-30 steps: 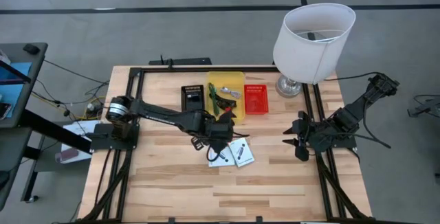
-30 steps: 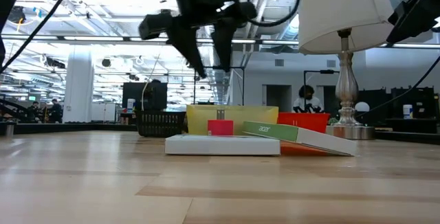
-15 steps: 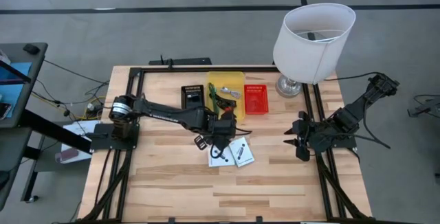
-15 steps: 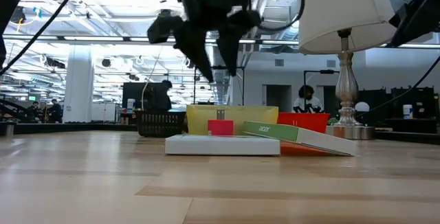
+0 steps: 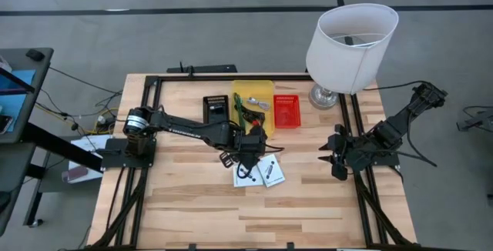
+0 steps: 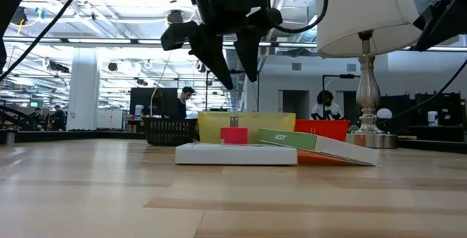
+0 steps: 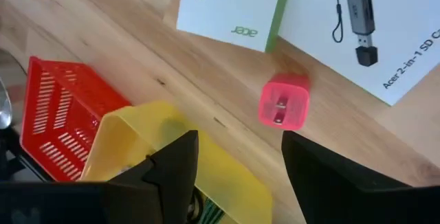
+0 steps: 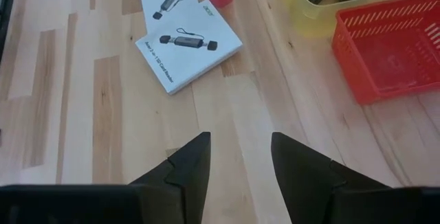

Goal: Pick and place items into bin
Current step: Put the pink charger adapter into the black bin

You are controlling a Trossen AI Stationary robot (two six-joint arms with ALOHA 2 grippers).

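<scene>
Pink cube (image 7: pixel 283 103) on wooden table (image 5: pixel 185 205), left end effector (image 7: pixel 239 176) open above

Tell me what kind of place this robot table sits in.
Probably a big open lab or workshop: long ceiling lights run overhead, a person sits at a far desk, and loose cables trail over the bare floor.

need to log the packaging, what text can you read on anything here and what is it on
"acer": green print on the white box, also on its green edge in the low view.
"Acer 2-in-1 SD C...", cut off by the frame: second white box.
Smaller print on both boxes in the right wrist view: too small to read.
</scene>
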